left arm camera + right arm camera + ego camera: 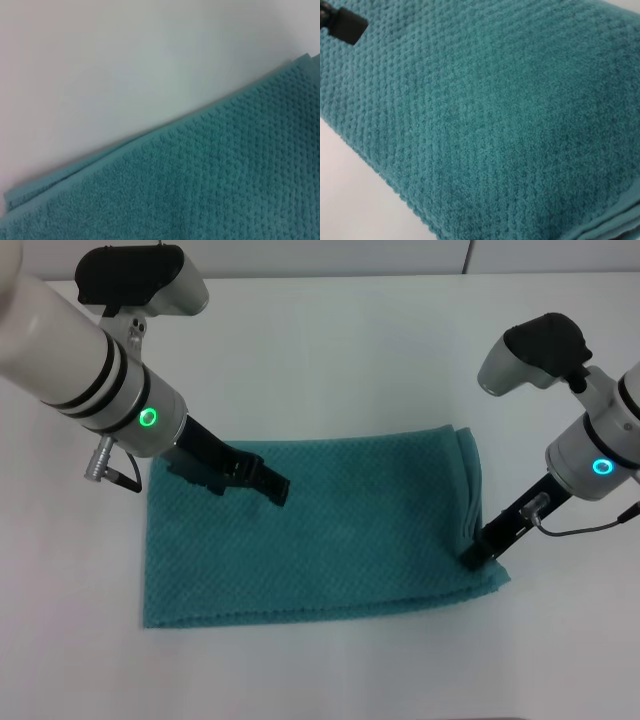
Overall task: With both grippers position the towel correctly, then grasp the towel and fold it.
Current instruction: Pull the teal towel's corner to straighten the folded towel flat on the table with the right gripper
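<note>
We are positioning the towel (330,530): left gripper (272,484) hovers over it, right gripper (478,552) at its edge, left open, right closed on the cloth. Next, grasp corners.

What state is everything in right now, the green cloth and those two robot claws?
towel: lying flat on the white table, already layered, right edge bunched up.
left gripper: over the towel's left part, tip raised above the cloth.
right gripper: down at the towel's bunched right edge.
</note>
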